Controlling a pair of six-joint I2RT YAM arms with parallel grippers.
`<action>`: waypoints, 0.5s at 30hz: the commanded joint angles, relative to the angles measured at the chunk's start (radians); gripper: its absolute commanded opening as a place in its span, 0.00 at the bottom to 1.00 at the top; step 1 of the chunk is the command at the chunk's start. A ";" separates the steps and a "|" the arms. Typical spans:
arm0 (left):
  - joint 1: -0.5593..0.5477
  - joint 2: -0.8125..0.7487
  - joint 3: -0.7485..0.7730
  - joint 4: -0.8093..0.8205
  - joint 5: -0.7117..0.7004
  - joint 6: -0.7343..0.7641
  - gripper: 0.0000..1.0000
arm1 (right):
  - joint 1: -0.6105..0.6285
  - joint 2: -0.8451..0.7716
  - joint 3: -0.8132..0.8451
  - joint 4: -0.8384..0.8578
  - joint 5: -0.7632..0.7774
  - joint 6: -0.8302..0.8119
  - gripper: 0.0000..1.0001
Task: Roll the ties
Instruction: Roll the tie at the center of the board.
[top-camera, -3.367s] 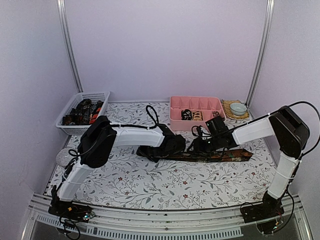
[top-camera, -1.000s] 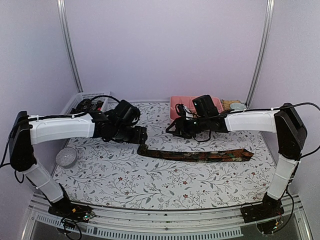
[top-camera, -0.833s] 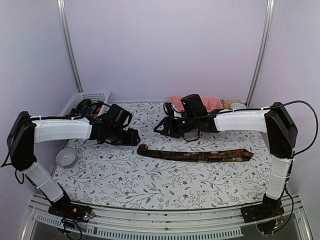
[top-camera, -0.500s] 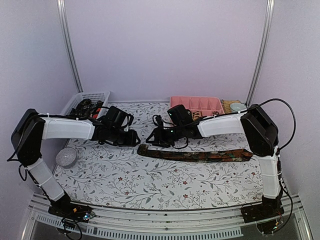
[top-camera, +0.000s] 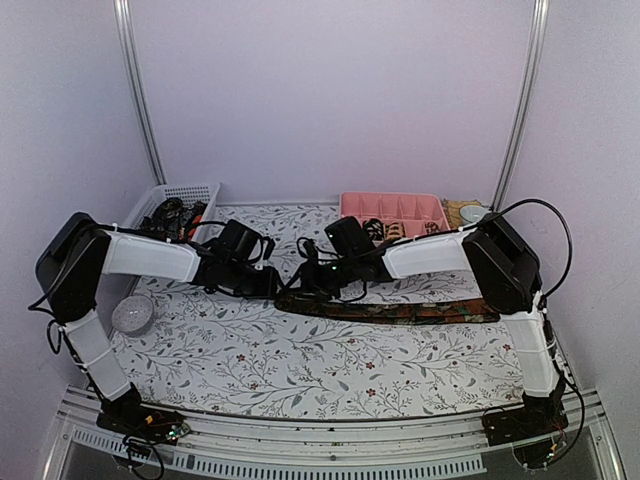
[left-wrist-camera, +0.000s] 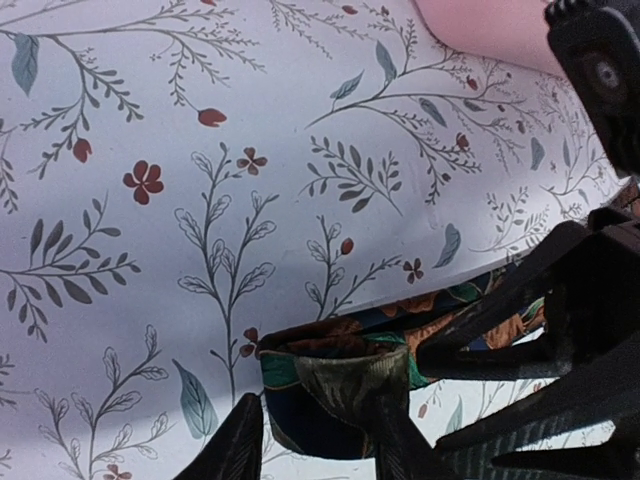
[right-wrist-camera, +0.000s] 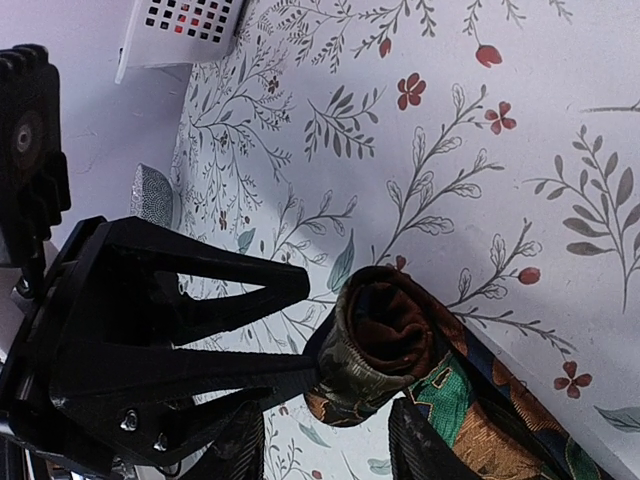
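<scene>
Now, the tie (top-camera: 400, 310) was laid flat across the surface (top-camera: 300, 370), its left end curled up. That curl was pinched by the half-closed left tool (left-wrist-camera: 318, 420); the right tool (right-wrist-camera: 330, 425) was set astride it, grip not discernible. Squeezed unevenly, the curl could be sprung loose.

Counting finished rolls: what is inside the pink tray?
Pink tray: three coiled ties show in near compartments; far compartments look empty. The right arm hides part of the front row.
</scene>
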 joint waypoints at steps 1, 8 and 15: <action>0.013 0.022 -0.007 0.040 0.032 0.011 0.37 | 0.007 0.125 0.033 0.002 -0.007 0.009 0.41; 0.011 0.034 -0.016 0.063 0.062 0.000 0.29 | 0.008 0.148 0.034 0.001 -0.006 0.011 0.37; 0.012 0.030 -0.023 0.097 0.096 -0.008 0.29 | 0.008 0.140 0.010 0.005 0.006 0.010 0.32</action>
